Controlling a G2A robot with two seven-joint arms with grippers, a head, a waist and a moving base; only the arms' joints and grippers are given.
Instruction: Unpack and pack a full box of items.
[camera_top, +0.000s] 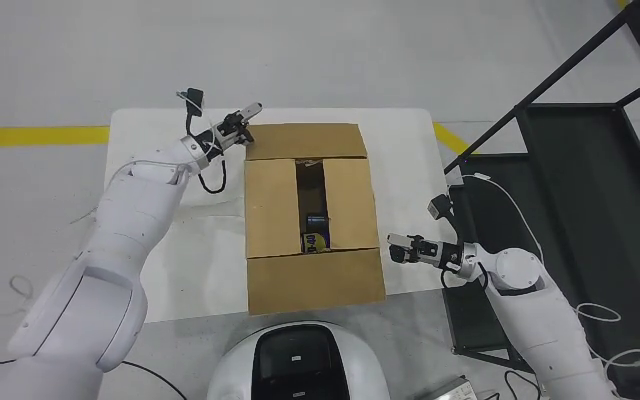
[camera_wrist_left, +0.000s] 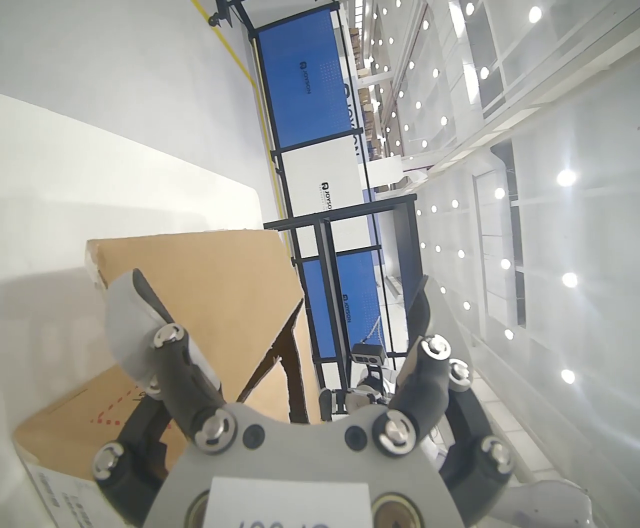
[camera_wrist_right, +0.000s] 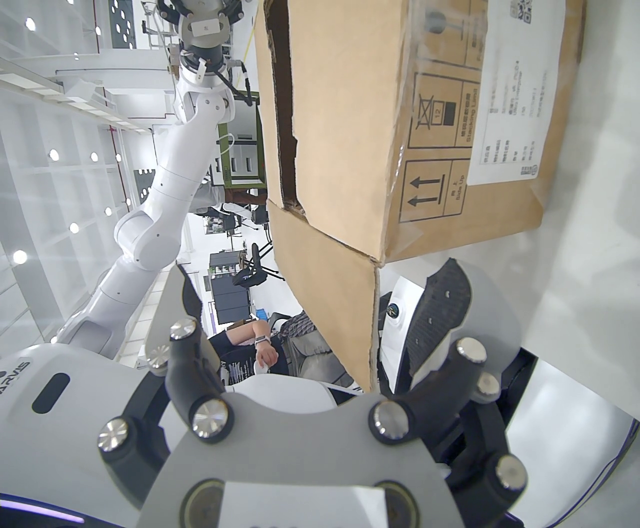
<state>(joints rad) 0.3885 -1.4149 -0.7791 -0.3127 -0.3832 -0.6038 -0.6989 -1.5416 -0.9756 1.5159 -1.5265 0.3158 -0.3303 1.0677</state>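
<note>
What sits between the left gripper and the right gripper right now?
The box, its top flaps parted, fills that stretch in the top view: left gripper at one far corner, right gripper off the opposite side.

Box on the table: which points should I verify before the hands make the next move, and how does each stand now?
1. Left hand open and empty: ok.
2. Right hand open and empty: ok.
3. Box flat on the table: ok.
4. Side flaps folded clear of the opening: not ok, only a middle gap is open.
5. Items visible through the gap: ok.
6. Box full: cannot tell.
</note>
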